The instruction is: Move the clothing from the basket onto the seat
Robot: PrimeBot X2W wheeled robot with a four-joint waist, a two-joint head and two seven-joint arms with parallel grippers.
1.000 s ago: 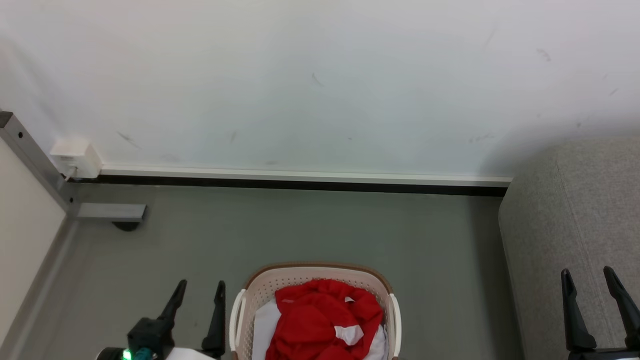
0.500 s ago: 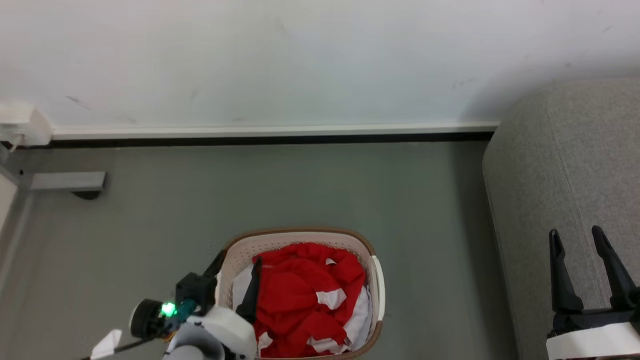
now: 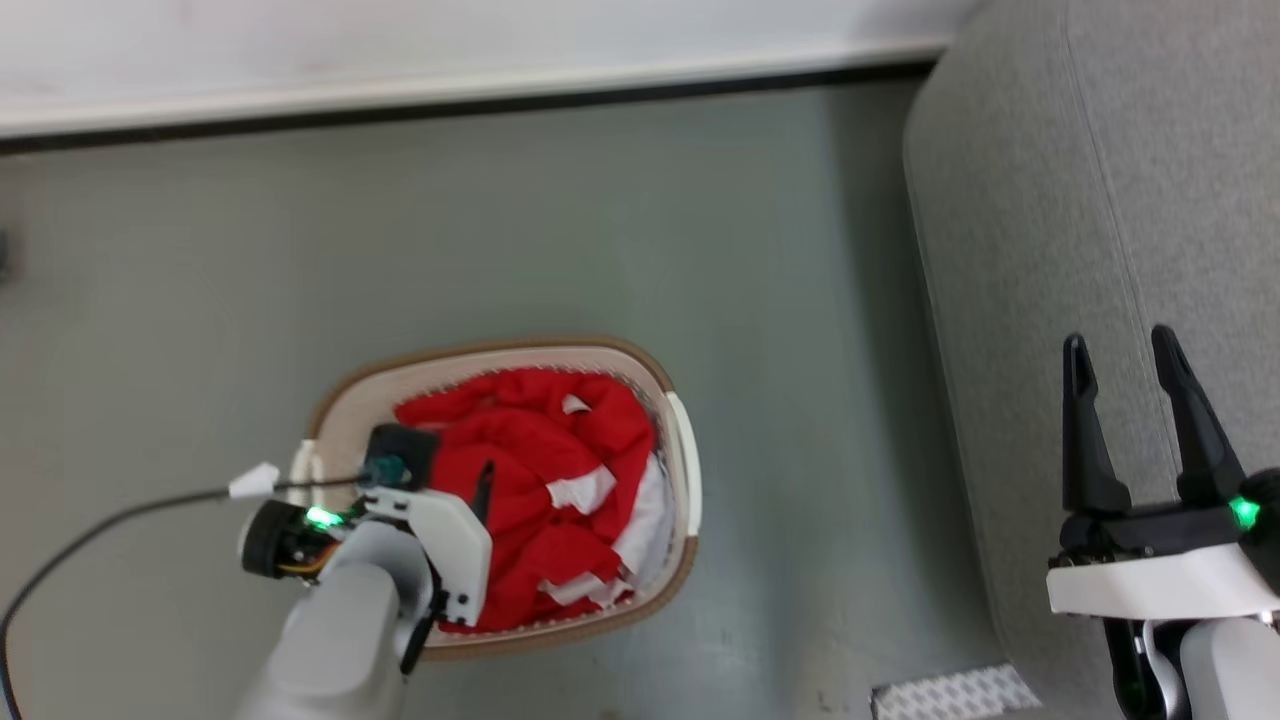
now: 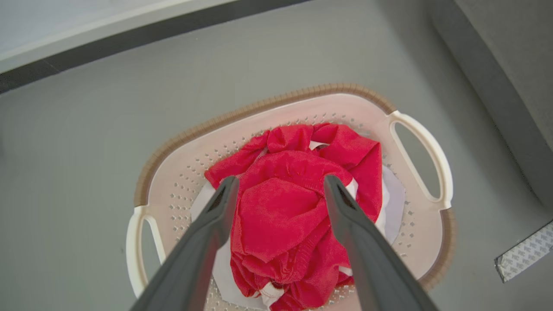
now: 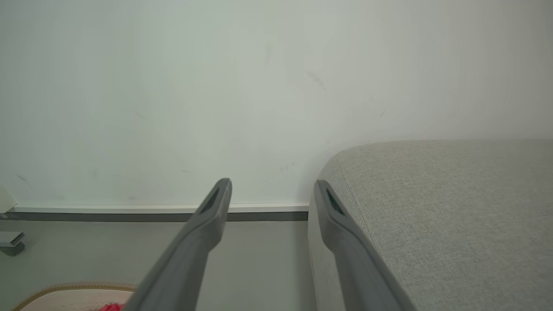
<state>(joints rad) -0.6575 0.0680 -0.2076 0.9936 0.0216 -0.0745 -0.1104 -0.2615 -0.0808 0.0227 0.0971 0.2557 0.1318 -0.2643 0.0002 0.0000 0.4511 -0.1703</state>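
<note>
Left hand (image 4: pixel 280 181): fingers spread wide, nothing held. It hangs over the oval cream-white perforated plastic laundry basket (image 4: pixel 259 108) with its brown woven-look rim. In the left wrist view the two fingers straddle the crumpled red garment (image 4: pixel 276 216), which is heaped in the middle of the basket on white fabric (image 4: pixel 393 190). Cannot tell whether the fingertips touch the cloth.

Right hand (image 3: pixel 1118 345): fingers equally wide apart, empty, above the near edge of the large light grey fabric-upholstered seat (image 3: pixel 1020 250). It is well apart from the basket.

Surface: the basket stands on a plain grey-green floor (image 3: pixel 500 220), left of the seat, with a strip of bare floor between them. A white skirting board (image 3: pixel 400 95) with a dark line beneath runs along the far edge of the floor under a pale wall (image 5: pixel 216 86).

View differences: the head view gives both hands, plus a black cable (image 3: pixel 100 520) trailing from the left wrist. A patterned grey-white strip (image 4: pixel 525 255) lies on the floor by the seat's base. The right wrist view catches just a sliver of the basket at its lower left, and the seat's rounded corner against the wall.
</note>
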